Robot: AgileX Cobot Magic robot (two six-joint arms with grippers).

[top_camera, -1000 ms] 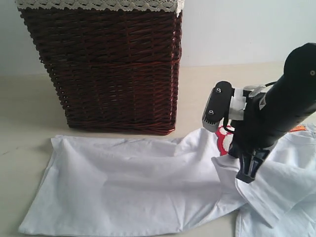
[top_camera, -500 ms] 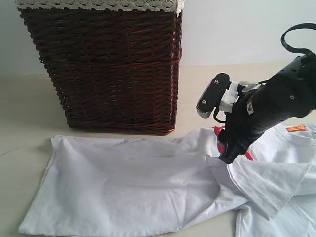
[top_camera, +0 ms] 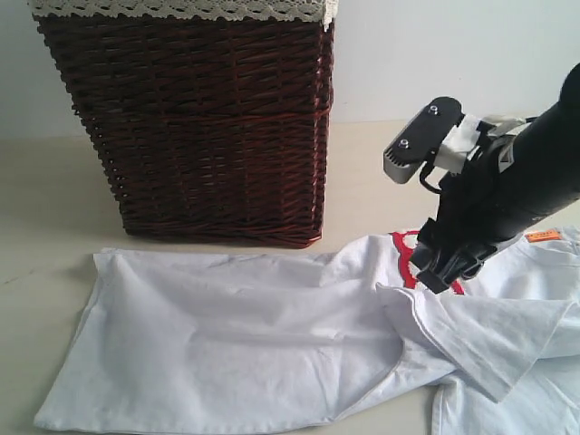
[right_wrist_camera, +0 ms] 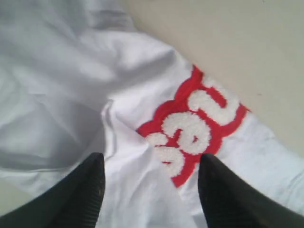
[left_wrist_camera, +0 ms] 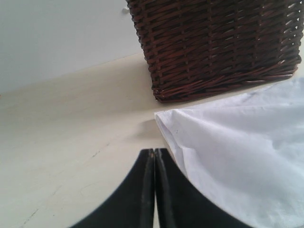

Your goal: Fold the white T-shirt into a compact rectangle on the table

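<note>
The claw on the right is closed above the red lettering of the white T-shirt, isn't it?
Not closed. The right claw is open above the red lettering of the white T-shirt, holding nothing. The right wrist view shows it spread wide with the lettering between.

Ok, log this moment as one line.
left gripper: shut, empty | right gripper: open, above white T-shirt | fold: partial, on table

Table point(top_camera: 381, 172) with T-shirt point(top_camera: 236, 344), basket point(top_camera: 199, 127)
</note>
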